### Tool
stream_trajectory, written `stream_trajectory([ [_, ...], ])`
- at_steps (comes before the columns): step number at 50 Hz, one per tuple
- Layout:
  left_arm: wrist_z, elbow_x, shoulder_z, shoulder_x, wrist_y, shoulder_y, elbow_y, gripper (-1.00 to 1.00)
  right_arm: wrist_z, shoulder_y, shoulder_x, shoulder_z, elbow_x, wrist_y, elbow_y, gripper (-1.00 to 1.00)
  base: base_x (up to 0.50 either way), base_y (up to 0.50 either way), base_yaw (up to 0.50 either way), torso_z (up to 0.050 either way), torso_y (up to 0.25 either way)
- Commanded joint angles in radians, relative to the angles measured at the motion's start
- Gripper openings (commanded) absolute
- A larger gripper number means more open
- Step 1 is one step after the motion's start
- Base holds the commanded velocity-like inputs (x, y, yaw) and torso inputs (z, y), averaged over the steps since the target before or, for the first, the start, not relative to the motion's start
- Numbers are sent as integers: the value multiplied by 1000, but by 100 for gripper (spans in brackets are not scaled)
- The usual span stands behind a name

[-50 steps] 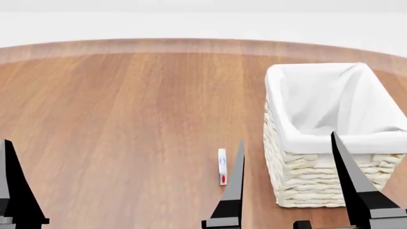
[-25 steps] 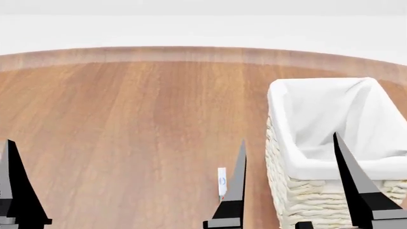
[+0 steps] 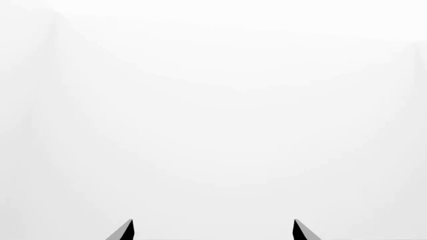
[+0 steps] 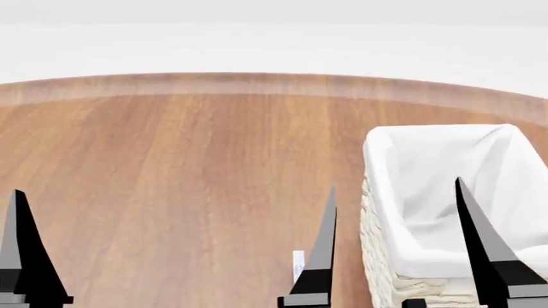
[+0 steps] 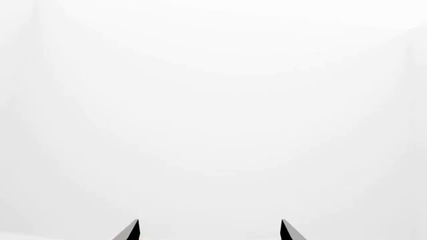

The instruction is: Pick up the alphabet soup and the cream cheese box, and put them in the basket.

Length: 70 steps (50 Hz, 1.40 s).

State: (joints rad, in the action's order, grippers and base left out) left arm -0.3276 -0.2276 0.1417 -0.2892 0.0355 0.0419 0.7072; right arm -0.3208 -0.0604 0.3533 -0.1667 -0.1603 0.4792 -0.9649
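The cream woven basket [image 4: 381, 253] with its white liner stands at the right of the wooden table. Only the top end of the thin white cream cheese box [image 4: 298, 259] shows, low in the head view, just left of my right gripper's inner finger [image 4: 321, 256]. The alphabet soup is out of view. My right gripper [image 4: 394, 183] is open and holds nothing, its fingers straddling the basket's near left corner in the picture. One finger [image 4: 22, 250] of my left gripper shows at far left. Both wrist views show only blank white beyond the open left gripper [image 3: 213, 221] and right gripper [image 5: 209, 221].
The round wooden table [image 4: 188, 167] stretches ahead to its curved far edge [image 4: 256, 82], with a white background behind it. No other objects show on it.
The head view has tilted upward: the basket and the cream cheese box have slid down the picture and the table's far edge sits lower. Both grippers stay open in the same place.
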Motion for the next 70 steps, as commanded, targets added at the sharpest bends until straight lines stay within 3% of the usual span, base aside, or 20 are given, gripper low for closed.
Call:
stream_trajectory([
  [1, -5, 8, 8, -5, -2, 1, 1, 100, -11, 8, 2, -2, 2, -31, 8, 100, 0, 0, 0, 0, 0],
  [10, -16, 9, 6, -8, 6, -5, 0, 100, -13, 21, 10, -17, 15, -55, 25, 100, 0, 0, 0, 0, -16],
  [70, -39, 1, 18, -28, -12, -3, -10, 100, -44, -7, 33, -31, -19, -25, 15, 100, 0, 0, 0, 0, -198],
])
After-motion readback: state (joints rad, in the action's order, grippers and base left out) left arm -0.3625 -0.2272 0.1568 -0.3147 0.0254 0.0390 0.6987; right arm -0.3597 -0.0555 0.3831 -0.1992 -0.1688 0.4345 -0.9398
